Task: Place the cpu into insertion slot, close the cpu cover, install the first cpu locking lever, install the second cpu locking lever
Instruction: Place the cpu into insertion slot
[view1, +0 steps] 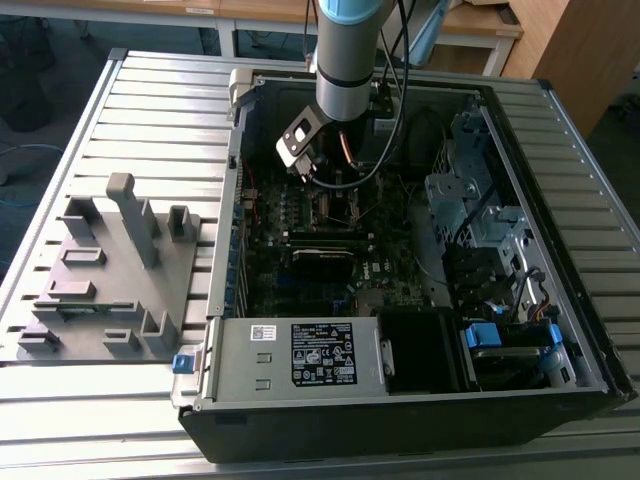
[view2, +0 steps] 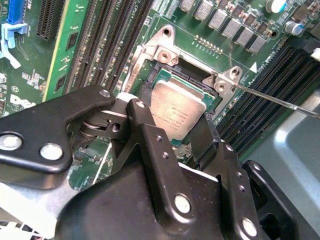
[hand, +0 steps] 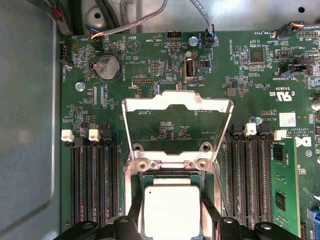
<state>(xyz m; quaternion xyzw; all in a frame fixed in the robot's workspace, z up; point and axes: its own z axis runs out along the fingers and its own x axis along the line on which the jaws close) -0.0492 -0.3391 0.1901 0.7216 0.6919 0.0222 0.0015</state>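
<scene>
Exterior view: arm (view1: 345, 60) inside the open computer case (view1: 400, 420). First wrist view: cpu cover (hand: 177, 102) flipped open. In the second wrist view the tool (view2: 175, 105) clamps the cpu (view2: 182, 117) over the insertion slot (view2: 185, 67). None of the 4 steps looks finished.

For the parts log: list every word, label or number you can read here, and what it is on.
Power-supply label: dense print and symbols, too small to read.
Board: white lettering beside the parts, tiny and upside down, not readable with confidence.
Board sticker: blurred.
Cpu: faint engraving on the lid, unreadable.
Nothing can be quoted reliably.
</scene>
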